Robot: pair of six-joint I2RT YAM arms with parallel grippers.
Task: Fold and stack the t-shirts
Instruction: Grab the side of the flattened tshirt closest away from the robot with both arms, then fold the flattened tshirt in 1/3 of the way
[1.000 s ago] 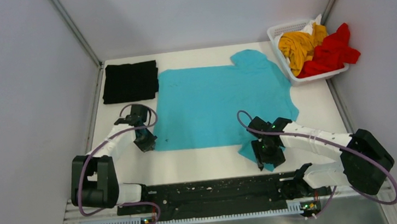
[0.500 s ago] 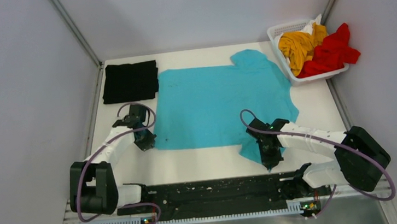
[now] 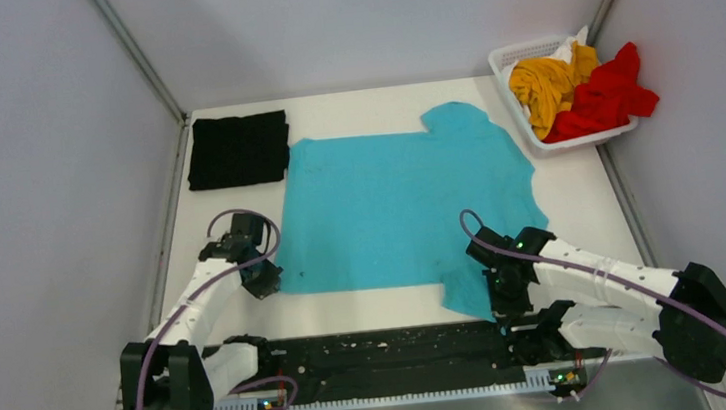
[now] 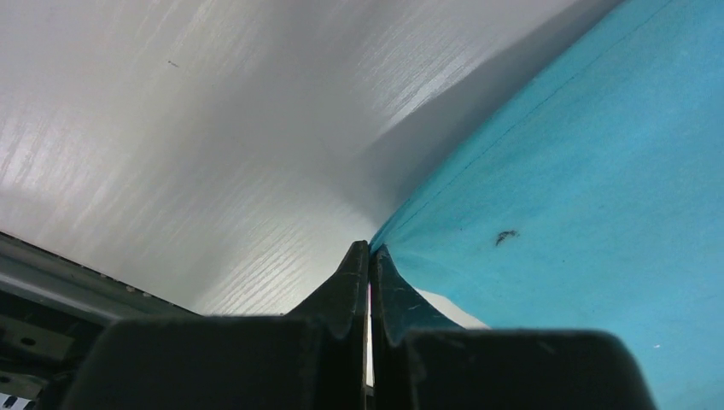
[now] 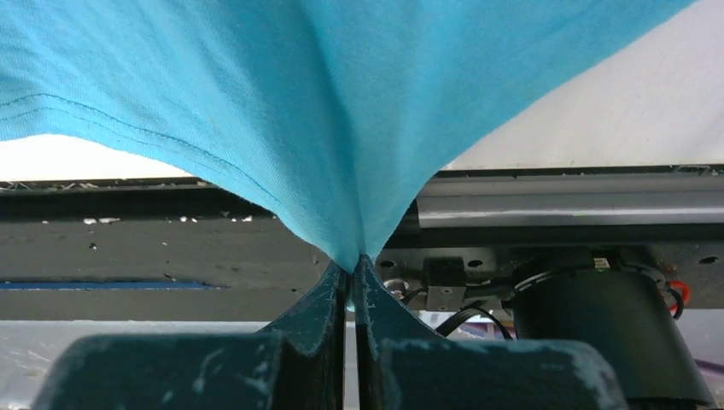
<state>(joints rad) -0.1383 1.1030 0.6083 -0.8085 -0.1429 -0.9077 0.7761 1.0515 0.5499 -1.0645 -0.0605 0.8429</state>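
A turquoise t-shirt [image 3: 399, 201] lies spread flat across the middle of the table. My left gripper [image 3: 264, 280] is shut on its near left corner [image 4: 401, 226], pinched at the fingertips. At the near right, my right gripper [image 3: 502, 302] is shut on the shirt's sleeve [image 5: 341, 128], and the cloth rises in a taut cone from its tips [image 5: 351, 263]. A folded black t-shirt [image 3: 238, 149] lies at the far left. The mustard yellow t-shirt [image 3: 543, 82] and the red t-shirt [image 3: 607, 93] sit crumpled in the basket.
The white lattice basket [image 3: 510, 54] stands at the far right corner, with a bit of white cloth at its back. A black rail [image 3: 393, 348] with the arm bases runs along the table's near edge. Grey walls close in the left, far and right sides.
My right gripper has closed on the near right sleeve and shifted right and nearer. Both arms have drawn back toward the near edge, dragging the turquoise shirt with them.
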